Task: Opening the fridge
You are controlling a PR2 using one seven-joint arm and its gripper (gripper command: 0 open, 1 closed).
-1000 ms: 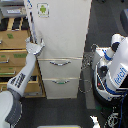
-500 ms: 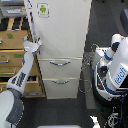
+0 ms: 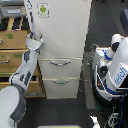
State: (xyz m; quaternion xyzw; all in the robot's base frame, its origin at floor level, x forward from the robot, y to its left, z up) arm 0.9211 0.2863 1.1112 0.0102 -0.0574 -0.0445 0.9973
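One tool [image 3: 35, 38] touching fridge [image 3: 62, 35] upper door's left edge

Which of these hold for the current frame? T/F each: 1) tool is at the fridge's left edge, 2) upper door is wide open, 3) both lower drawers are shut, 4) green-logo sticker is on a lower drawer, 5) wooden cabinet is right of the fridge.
1. True. The tool sits against the left edge of the fridge, as the exterior view shows it.
2. False. The upper door looks closed or nearly so; no interior shows.
3. True. The upper drawer and lower drawer sit flush.
4. False. The sticker is near the top of the upper door.
5. False. The wooden cabinet stands on the exterior view's left of the fridge.
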